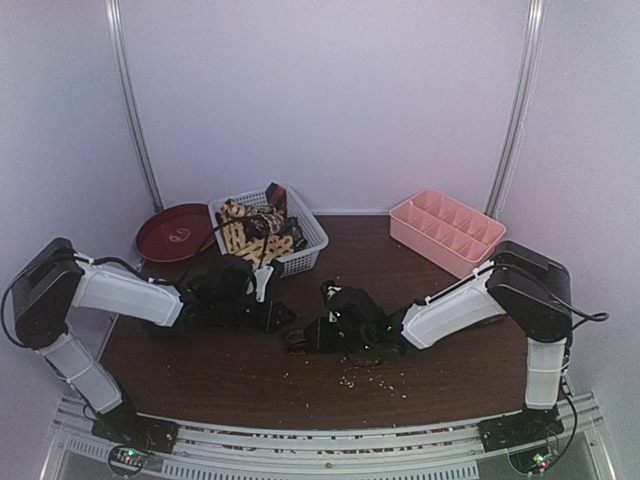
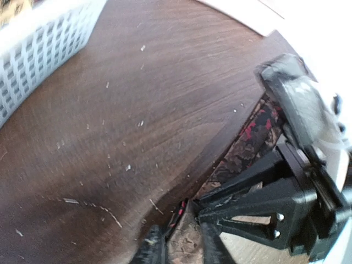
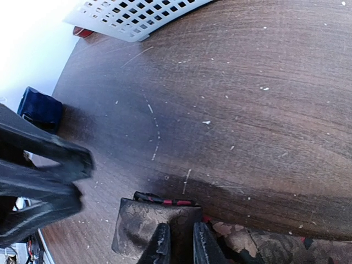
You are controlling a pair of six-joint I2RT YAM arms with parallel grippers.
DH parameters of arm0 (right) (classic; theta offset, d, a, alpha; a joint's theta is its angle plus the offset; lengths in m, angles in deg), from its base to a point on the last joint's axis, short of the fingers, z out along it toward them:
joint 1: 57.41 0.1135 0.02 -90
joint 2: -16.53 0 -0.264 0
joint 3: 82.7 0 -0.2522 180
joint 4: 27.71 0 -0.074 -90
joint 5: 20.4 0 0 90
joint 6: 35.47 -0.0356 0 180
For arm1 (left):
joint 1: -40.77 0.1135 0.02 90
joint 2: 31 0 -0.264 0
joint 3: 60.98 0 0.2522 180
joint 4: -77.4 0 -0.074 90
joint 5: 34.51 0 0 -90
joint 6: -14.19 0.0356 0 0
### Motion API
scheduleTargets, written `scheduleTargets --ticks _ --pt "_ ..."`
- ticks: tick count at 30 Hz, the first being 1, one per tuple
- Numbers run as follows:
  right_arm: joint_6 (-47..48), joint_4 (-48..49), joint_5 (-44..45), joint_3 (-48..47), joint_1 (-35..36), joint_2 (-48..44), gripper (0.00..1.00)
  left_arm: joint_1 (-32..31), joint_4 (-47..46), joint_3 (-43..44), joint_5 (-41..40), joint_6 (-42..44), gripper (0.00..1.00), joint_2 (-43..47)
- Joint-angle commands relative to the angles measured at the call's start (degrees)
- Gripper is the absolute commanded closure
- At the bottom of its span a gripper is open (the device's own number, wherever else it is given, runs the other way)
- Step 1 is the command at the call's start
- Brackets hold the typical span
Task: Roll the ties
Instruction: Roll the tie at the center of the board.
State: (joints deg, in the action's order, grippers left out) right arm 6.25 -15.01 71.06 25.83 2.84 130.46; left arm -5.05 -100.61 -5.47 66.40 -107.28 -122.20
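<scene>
One tie (image 1: 297,343), dark with brown and red pattern, lies on the brown table between my two grippers. In the right wrist view its folded end (image 3: 137,220) sits under my right gripper (image 3: 182,245), whose fingers are pinched close together on the fold. In the left wrist view my left gripper (image 2: 181,250) straddles the same tie (image 2: 250,135), with its fingers a little apart and flat fabric between them. The two grippers (image 1: 280,315) (image 1: 312,335) nearly meet over the tie. More ties (image 1: 262,232), tan-and-cream and dark, are heaped in the white basket.
The white lattice basket (image 1: 310,240) stands at the back, left of centre. A red plate (image 1: 170,235) lies to its left and a pink divided tray (image 1: 445,230) stands at the back right. A dark blue rolled-up tie sits near the table's left edge. Crumbs dot the wood.
</scene>
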Motion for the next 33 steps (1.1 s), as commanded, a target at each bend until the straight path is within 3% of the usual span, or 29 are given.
scheduleTargets --ticks 1,5,12,19,21,33 --pt "0.38 2.50 -2.18 1.10 -0.73 1.24 0.84 -0.50 -0.44 -1.58 0.79 16.77 0.71 1.10" --pt "0.82 3.78 -3.17 1.45 -1.16 1.54 0.84 -0.77 1.82 0.85 4.70 24.90 0.64 -2.44" --pt "1.40 4.71 -3.59 2.65 -1.40 1.27 0.84 -4.27 12.19 5.46 -3.80 43.57 0.51 -4.04" --pt "1.54 6.12 -4.43 3.32 -1.53 1.03 0.84 -4.53 14.58 5.72 -2.83 54.30 0.38 -4.41" --pt "1.59 6.55 -4.97 3.23 -1.53 1.25 0.84 -4.41 15.16 6.10 -2.74 56.38 0.30 -4.72" --pt "1.06 8.49 -6.34 3.68 -1.53 1.24 0.84 -3.31 16.91 11.93 -0.37 60.33 0.31 -10.18"
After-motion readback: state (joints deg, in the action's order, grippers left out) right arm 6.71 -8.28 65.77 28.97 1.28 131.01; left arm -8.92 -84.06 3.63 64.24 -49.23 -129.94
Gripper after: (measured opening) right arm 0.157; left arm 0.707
